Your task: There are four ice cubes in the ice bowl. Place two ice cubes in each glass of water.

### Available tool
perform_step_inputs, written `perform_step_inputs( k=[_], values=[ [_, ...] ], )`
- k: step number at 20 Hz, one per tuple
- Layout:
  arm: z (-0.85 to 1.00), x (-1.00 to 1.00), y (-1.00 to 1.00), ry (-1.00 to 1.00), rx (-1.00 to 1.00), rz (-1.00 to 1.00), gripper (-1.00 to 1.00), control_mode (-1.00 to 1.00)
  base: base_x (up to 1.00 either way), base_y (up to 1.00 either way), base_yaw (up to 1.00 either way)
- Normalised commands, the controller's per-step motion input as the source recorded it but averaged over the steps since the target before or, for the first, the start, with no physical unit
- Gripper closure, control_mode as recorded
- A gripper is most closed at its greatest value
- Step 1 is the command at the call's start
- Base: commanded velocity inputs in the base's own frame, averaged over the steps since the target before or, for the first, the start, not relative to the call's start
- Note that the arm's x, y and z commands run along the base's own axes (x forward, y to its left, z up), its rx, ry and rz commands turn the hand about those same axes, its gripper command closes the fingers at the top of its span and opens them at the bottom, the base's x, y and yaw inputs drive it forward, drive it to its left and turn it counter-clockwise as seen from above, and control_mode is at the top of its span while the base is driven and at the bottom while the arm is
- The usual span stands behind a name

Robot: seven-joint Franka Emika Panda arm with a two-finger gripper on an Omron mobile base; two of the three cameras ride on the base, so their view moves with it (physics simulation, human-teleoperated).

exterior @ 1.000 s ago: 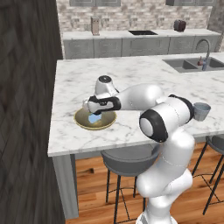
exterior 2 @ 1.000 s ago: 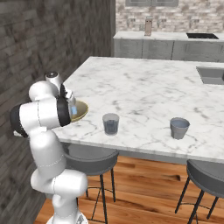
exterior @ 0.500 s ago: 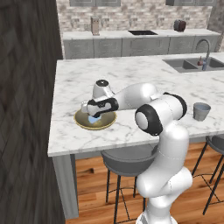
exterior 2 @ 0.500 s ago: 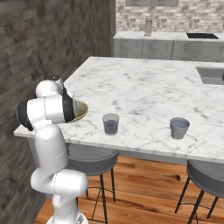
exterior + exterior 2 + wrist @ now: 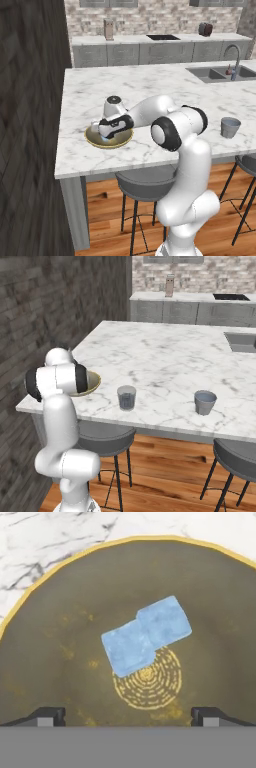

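Hand view: two ice cubes [image 5: 146, 634] touching, inside ice bowl [image 5: 60, 612]
Tool [image 5: 128, 716]: spread wide, empty, above bowl
Right base view: two glasses [image 5: 127, 397] [image 5: 205, 402] right, on surface [image 5: 165, 363]

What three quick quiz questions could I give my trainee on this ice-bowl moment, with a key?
1. True or false: the gripper is clamped on an ice cube.
2. How many ice cubes show in the ice bowl in the hand view, and do they touch?
3. Multiple choice: in the right base view, the two glasses stand (A) inside the bowl, (B) on the marble counter apart from each other, (C) stacked.

Key:
1. False: the jaws stand open above the bowl, holding nothing.
2. Two, lying against each other near the bowl's middle.
3. B: the near glass is closer to the bowl, the far glass further right.
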Motion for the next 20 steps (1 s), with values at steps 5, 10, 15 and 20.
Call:
perform_step_inputs(
  k=[5,10,15,20],
  values=[
    [-0.24,0.27,0.0,0.0,0.0,0.0,-1.0,-1.0,0.0,0.0,0.0],
    [-0.25,0.39,0.0,-0.02,0.0,0.0,-1.0,-1.0,0.0,0.0,0.0],
    [-0.26,0.3,0.08,0.0,0.0,0.0,-1.0,-1.0,0.0,0.0,0.0],
    [-0.09,0.0,0.16,0.01,0.0,0.0,1.0,-1.0,0.0,0.0,0.0]
  ],
)
